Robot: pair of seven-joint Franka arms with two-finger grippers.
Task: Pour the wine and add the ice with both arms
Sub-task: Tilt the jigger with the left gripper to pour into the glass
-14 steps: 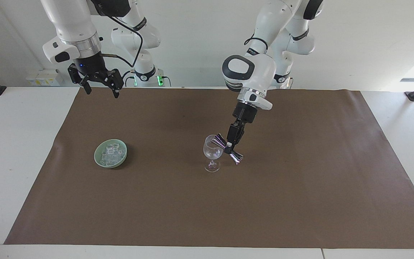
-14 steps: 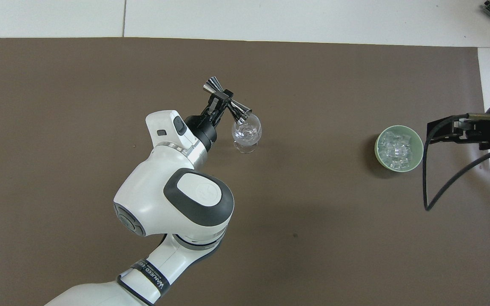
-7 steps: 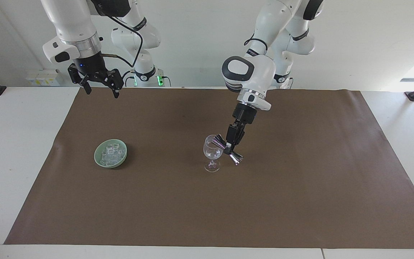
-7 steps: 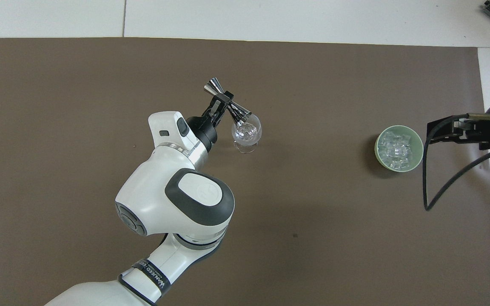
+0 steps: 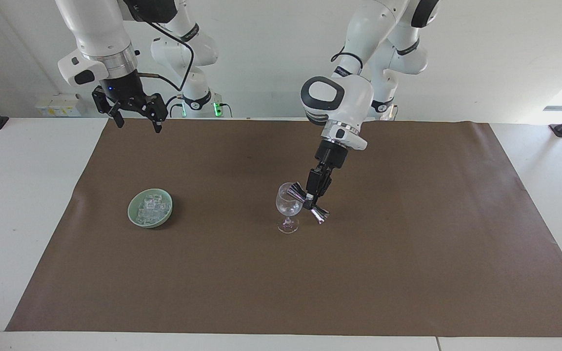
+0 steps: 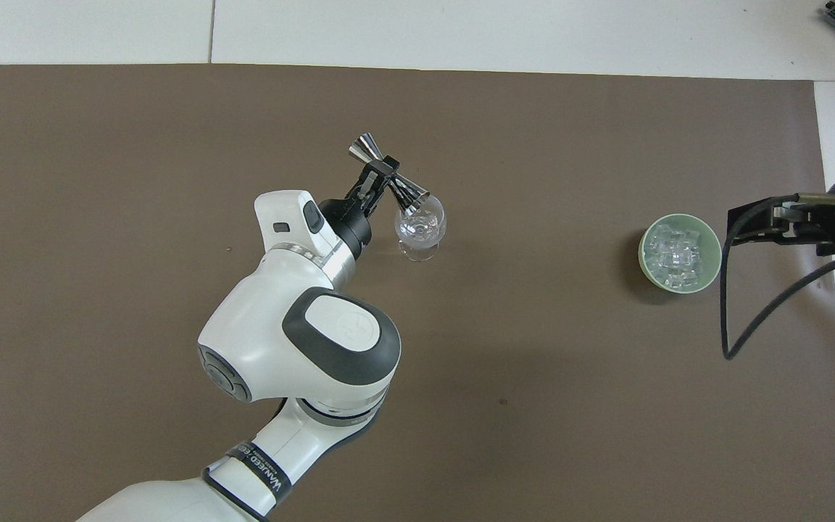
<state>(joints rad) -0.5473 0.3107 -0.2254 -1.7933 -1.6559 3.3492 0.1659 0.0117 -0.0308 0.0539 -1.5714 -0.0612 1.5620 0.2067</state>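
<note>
Two robot arms are over a table with a brown mat (image 5: pixel 408 273). The left hand (image 5: pixel 311 199) is pinching a shiny metal measuring cup (image 5: pixel 306 202) by its thin middle, tipped so one end sits over the rim of the wine glass (image 5: pixel 288 207) standing near the middle of the mat. The right hand (image 5: pixel 137 122) waits up high with its fingers spread wide and nothing in them, and the ice (image 5: pixel 152 206) is piled in a green bowl (image 5: pixel 134 217) toward the right arm's end.
</note>
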